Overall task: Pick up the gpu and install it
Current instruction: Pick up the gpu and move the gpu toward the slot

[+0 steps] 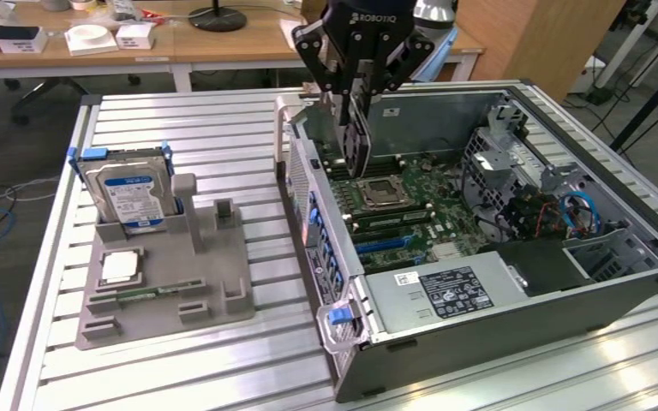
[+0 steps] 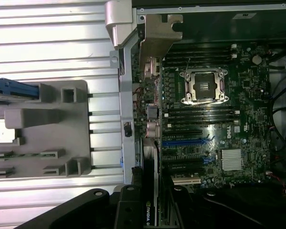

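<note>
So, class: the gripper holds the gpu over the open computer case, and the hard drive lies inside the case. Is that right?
Not quite. The hard drive stands in the grey holder beside the case, as the exterior view shows. The gripper does hold the gpu over the case.

Exterior view: you look obliquely down, from well back, on the computer case [image 1: 535, 330] and parts tray [image 1: 220, 274]. Wrist view: you look straight down past the gripper [image 2: 152, 193], nearer; both share motherboard [image 2: 219, 119] and tray.
</note>
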